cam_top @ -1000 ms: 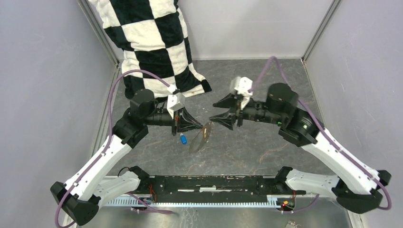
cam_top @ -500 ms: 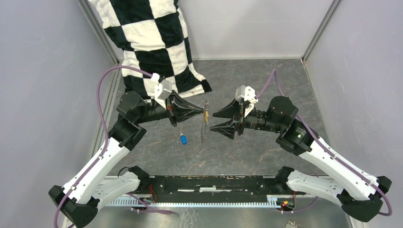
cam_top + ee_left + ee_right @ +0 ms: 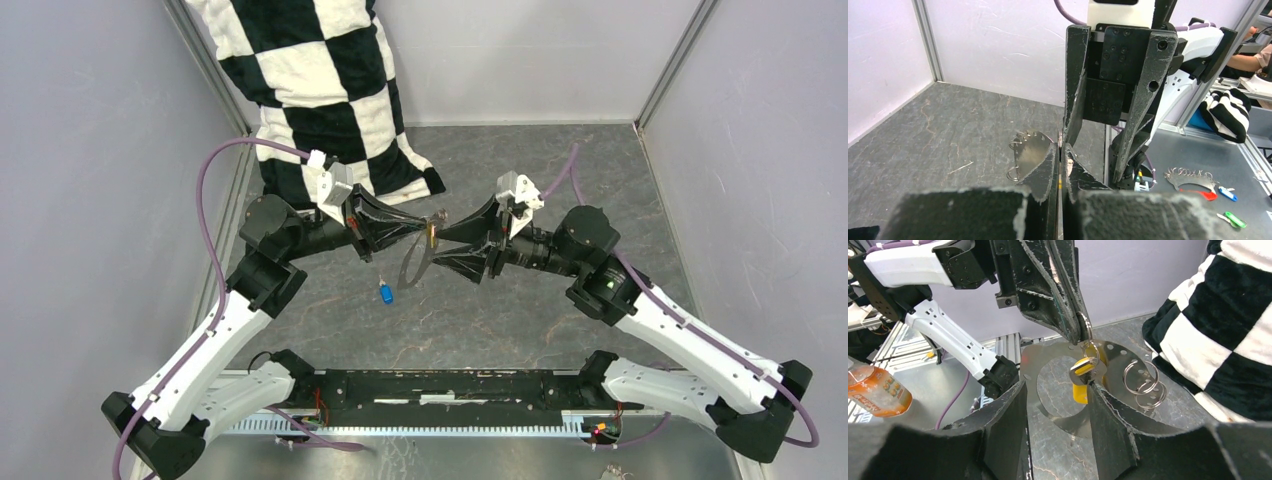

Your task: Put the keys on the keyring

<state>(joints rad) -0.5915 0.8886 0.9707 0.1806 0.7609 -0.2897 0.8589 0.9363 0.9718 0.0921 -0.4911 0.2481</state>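
The keyring [image 3: 409, 268] is a flat silver crescent plate [image 3: 1048, 365] with holes and small split rings [image 3: 1143, 382]. It hangs above the floor from my left gripper [image 3: 428, 222], which is shut on a ring at its top [image 3: 1086, 326]. A yellow-headed key [image 3: 1081, 385] dangles from that ring [image 3: 432, 236]. My right gripper [image 3: 438, 247] is open with its fingers on either side of the hanging key [image 3: 1058, 385]. Its right finger [image 3: 1113, 425] touches the key. A blue-headed key [image 3: 385, 293] lies on the floor below. In the left wrist view the plate [image 3: 1030, 152] shows beside my shut gripper [image 3: 1060, 150].
A black-and-white checkered cloth [image 3: 310, 80] hangs at the back left, behind and to the left of the keyring [image 3: 1228, 330]. Grey walls enclose the dark stone floor [image 3: 520, 320]. Outside the cell lie another ring plate with coloured keys [image 3: 1193, 177] and an orange container [image 3: 878, 390].
My left gripper lifted the keyring and carried it slightly back. My right gripper moved slightly left until its fingers stood on either side of the yellow key. The blue key stayed put.
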